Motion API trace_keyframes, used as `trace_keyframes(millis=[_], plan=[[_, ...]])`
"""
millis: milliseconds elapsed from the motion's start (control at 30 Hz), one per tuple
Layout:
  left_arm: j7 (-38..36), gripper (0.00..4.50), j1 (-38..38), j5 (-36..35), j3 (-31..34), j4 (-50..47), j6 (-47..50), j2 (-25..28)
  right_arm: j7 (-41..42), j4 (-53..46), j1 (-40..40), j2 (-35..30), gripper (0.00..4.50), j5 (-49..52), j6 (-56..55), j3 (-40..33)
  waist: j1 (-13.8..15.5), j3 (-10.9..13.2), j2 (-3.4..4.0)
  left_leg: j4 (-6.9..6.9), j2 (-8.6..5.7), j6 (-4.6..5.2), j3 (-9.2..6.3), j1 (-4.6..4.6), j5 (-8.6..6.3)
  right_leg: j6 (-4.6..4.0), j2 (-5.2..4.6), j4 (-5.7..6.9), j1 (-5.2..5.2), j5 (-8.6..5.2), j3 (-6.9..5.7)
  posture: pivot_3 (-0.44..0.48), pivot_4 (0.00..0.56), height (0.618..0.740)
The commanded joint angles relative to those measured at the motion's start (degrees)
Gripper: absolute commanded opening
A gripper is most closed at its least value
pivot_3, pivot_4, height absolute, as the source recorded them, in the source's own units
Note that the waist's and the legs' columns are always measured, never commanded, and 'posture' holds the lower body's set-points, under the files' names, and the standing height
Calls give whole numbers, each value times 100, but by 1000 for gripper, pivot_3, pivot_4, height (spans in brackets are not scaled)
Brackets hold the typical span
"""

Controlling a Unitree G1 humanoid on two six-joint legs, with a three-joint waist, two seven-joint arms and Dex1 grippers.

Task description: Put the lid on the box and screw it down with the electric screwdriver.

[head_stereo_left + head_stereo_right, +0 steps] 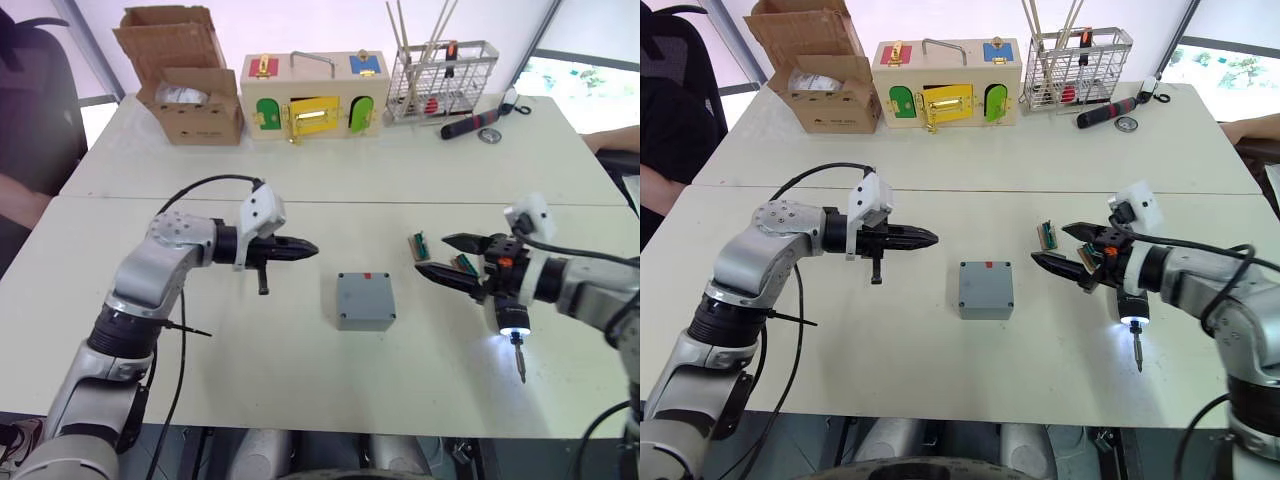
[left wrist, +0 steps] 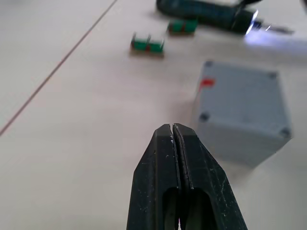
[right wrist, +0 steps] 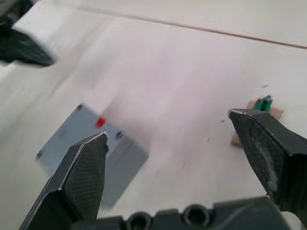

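The grey box [image 1: 365,320] stands mid-table with the lid [image 1: 364,291] seated flat on it, a red mark at its far edge. My left gripper [image 1: 312,248] hovers just left of the box, shut and empty. To the right of the box my right gripper [image 1: 432,254] is wide open with nothing between its fingers. The electric screwdriver [image 1: 510,318] sits beneath my right wrist with its light glowing. Its bit [image 1: 519,365] points toward the near table edge. In the left wrist view it lies beyond the box [image 2: 240,103].
Two small green terminal blocks [image 1: 420,245] [image 1: 462,263] lie near the right gripper. At the back stand a cardboard box [image 1: 190,90], a wooden box with coloured doors [image 1: 312,105], a wire rack [image 1: 445,80] and a black-and-red tool [image 1: 470,124]. A person [image 1: 20,120] sits at far left.
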Motion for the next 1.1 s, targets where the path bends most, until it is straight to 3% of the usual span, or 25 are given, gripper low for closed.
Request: trace_keyframes(millis=[33, 267, 533, 1100], plan=[[300, 0, 194, -179, 116, -874, 259, 136, -448, 206, 190, 290, 4472, -667, -781, 200, -13, 0, 0, -1, 0, 0, 0, 0, 0, 0, 1, 2, -1, 0, 0, 0, 150, 740], [607, 0, 307, -509, 69, -1398, 638, 149, -1013, 736, 214, 1010, 4472, -1429, -1946, 415, -7, 0, 1, -3, 1, -11, 5, 2, 7, 0, 11, 8, -7, 0, 4, 0, 150, 740], [362, 0, 249, -147, -163, -839, 43, 525, -1214, 1204, 138, 1448, 2396, -1801, -2583, 564, -34, 0, 2, -4, 2, -12, 6, 2, 7, 0, 19, 9, -10, 0, 2, 0, 150, 740], [451, 0, 127, -16, -331, -526, -280, 285, -1276, 1547, -63, 1671, 2396, -2115, -2729, 767, -38, 0, 2, -4, 3, -12, 5, 2, 7, 0, 20, 10, -9, 0, 2, 0, 150, 740]])
